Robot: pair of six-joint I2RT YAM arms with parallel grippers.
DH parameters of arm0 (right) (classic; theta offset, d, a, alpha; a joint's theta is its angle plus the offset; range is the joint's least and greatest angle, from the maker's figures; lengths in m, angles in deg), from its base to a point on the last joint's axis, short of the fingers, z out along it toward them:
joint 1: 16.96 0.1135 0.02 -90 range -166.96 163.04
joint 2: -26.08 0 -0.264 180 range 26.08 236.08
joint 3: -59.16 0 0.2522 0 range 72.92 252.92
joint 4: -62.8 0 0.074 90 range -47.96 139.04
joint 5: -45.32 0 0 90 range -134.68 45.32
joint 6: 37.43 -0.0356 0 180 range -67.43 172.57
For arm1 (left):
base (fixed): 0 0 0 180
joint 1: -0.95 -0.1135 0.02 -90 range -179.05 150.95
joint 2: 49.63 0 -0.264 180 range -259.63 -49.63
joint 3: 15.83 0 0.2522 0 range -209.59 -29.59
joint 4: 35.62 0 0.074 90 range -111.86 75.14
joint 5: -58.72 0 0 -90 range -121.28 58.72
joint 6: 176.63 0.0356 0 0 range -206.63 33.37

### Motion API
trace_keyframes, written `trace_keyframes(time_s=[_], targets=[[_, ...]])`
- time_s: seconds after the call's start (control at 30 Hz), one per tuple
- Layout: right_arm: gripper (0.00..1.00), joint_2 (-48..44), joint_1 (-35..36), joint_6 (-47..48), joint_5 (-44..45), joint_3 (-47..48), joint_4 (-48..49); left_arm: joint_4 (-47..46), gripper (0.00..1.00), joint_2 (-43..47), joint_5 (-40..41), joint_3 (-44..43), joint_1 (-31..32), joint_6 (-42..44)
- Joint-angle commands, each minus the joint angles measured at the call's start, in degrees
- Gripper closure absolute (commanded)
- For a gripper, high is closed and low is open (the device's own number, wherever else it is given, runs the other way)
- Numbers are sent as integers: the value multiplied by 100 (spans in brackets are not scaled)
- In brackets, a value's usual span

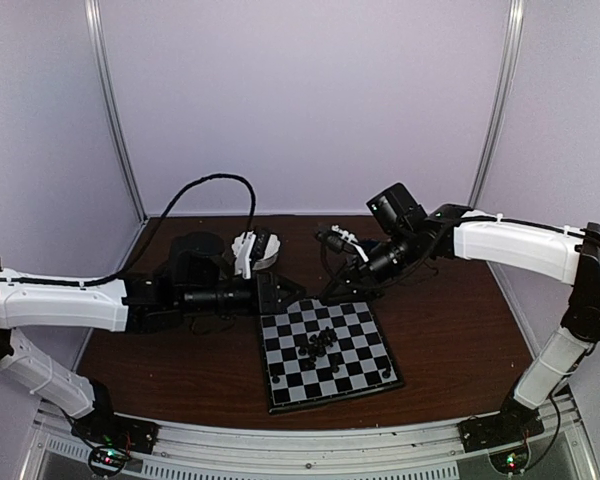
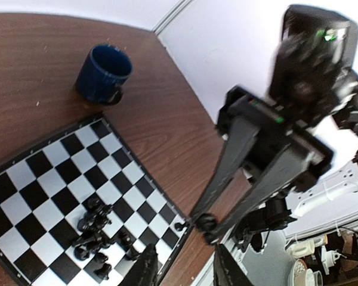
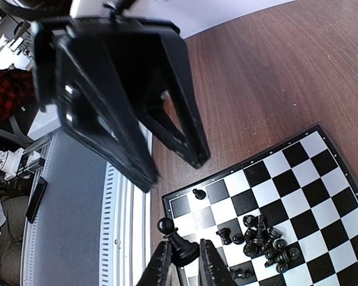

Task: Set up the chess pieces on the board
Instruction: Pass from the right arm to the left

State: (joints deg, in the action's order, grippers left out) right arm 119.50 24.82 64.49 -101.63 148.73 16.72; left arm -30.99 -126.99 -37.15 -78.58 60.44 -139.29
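A robotics lab cell: pale panel walls (image 1: 310, 100) on aluminium posts (image 1: 115, 110) enclose a dark wooden bench (image 1: 450, 330), with robot arms (image 1: 60, 300) bolted to a metal rail (image 1: 310, 442).

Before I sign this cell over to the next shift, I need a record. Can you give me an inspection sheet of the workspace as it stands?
Surface: brown wooden table, a few pale specks.
Job's things: board lying flat; black pieces heaped mid-board, several toppled; lone pawn upright near a corner.
Clutter: dark blue mug and white bowl, both off the board.
End effectors: left end effector open and empty; right end effector shut on a black pawn by the board's edge.
Cables: black cable looping high over the table's far left.
Surroundings: pale walls, metal posts.
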Motion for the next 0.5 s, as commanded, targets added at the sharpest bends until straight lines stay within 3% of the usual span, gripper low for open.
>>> trace_keyframes(time_s=[0.0, 0.1, 0.47], targets=[[86, -107, -3, -62, 4, -71, 133, -638, 68, -128, -167, -213, 106, 58], [86, -88, -3, -66, 1, -54, 150, -828, 68, -467, -539, -386, 195, 48], [85, -152, -3, -101, 18, -80, 161, -558, 82, -532, -320, -424, 217, 44]])
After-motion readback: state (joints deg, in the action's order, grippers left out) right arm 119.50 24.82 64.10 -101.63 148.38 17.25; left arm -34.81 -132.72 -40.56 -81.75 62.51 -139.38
